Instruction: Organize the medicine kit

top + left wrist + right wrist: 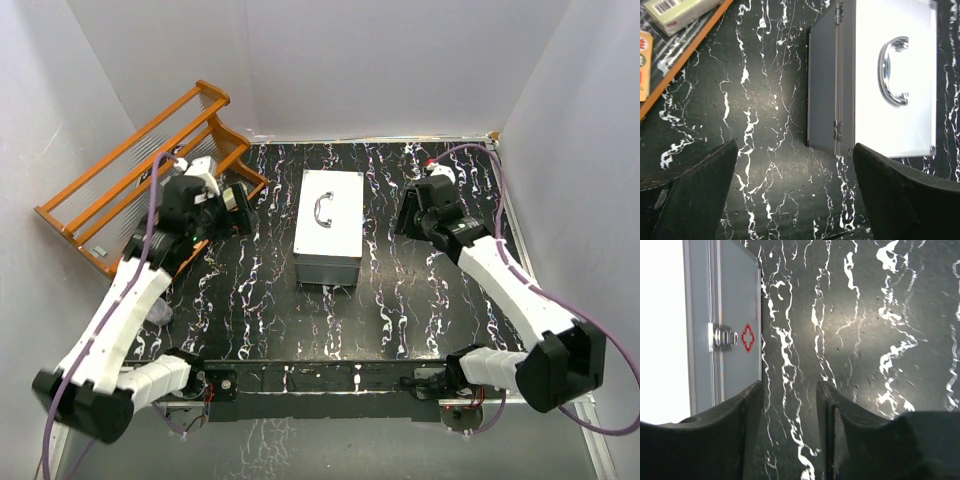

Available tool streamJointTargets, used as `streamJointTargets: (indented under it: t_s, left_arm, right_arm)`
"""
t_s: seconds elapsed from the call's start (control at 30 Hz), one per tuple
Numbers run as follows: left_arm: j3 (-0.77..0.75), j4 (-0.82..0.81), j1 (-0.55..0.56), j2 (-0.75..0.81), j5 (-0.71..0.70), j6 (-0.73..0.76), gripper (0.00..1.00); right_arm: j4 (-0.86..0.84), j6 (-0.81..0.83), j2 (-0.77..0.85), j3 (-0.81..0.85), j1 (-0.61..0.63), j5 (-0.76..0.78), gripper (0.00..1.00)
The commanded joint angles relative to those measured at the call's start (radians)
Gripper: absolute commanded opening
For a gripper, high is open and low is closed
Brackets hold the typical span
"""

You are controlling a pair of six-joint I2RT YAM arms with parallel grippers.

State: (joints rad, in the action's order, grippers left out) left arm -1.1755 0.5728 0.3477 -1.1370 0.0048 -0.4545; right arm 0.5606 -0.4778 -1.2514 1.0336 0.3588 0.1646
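- The medicine kit (pixel 328 228) sits shut in the middle of the black table (pixel 420 300), its curved handle (pixel 322 208) on top.
- A latch (pixel 722 337) and a small red cross (pixel 747 337) are on its side.
- The left gripper (pixel 795 149) is beside the kit, fingers spread wide, holding nothing.
- The right gripper (pixel 790 390) is on the other side, fingers a little apart, holding nothing.
- An orange rack (pixel 140 170) stands at the far left.

I see a silver-grey medicine kit (pixel 328 228), red cross outline (pixel 747 337) beside its latch (pixel 722 337); table (pixel 250 300) black with white marble veins; rack (pixel 140 170) orange; cables (pixel 470 148) purple; walls (pixel 380 60) plain white.
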Motion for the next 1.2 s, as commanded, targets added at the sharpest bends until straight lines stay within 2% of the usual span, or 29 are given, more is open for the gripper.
streamJointTargets:
  t_s: [0.0, 0.17, 0.27, 0.43, 0.77, 1.17]
  left_arm:
    - [0.067, 0.009, 0.001, 0.219, -0.021, 0.101, 0.99]
    - [0.046, 0.043, 0.001, 0.408, -0.048, 0.153, 0.99]
    - [0.002, 0.090, 0.002, 0.456, -0.104, 0.163, 0.99]
    - [-0.090, 0.150, 0.001, 0.505, -0.167, 0.167, 0.99]
    - [-0.187, 0.209, 0.001, 0.569, -0.179, 0.169, 0.99]
    - [-0.180, 0.229, 0.001, 0.583, -0.176, 0.148, 0.99]
  right_arm:
    - [0.210, 0.051, 0.145, 0.098, -0.001, 0.039, 0.50]
    - [0.256, 0.095, 0.348, 0.146, -0.002, 0.047, 0.67]
    - [0.256, 0.124, 0.458, 0.175, -0.001, 0.059, 0.75]
    - [0.272, 0.147, 0.600, 0.222, -0.001, 0.092, 0.98]
    - [0.352, 0.132, 0.774, 0.335, -0.001, 0.266, 0.98]
    - [0.355, 0.124, 0.808, 0.340, -0.002, 0.281, 0.98]
